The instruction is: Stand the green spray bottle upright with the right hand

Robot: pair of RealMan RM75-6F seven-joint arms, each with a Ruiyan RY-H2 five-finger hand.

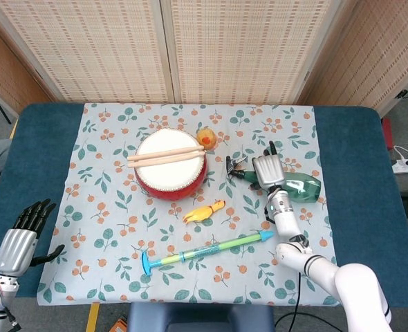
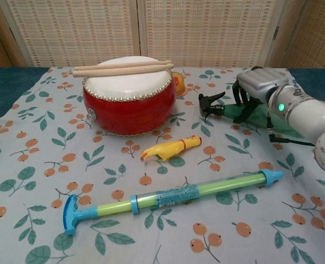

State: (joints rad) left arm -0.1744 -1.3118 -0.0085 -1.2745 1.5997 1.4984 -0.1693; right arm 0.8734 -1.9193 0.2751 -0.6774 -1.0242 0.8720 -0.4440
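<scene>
The green spray bottle (image 1: 305,185) lies on its side on the floral cloth, right of the drum, with its black nozzle (image 2: 209,103) pointing left and tipped slightly up off the cloth. My right hand (image 1: 268,169) covers the bottle's neck from above. In the chest view that hand (image 2: 255,83) has its fingers (image 2: 243,107) curled down around the green body (image 2: 227,112), gripping it. My left hand (image 1: 21,238) hangs off the table's near left corner, fingers apart and holding nothing.
A red drum (image 1: 171,167) with two drumsticks (image 1: 166,156) on top stands left of the bottle. An orange-yellow duck toy (image 1: 206,137) sits behind it. A yellow rubber chicken (image 2: 171,149) and a long green-blue water squirter (image 2: 173,197) lie nearer the front.
</scene>
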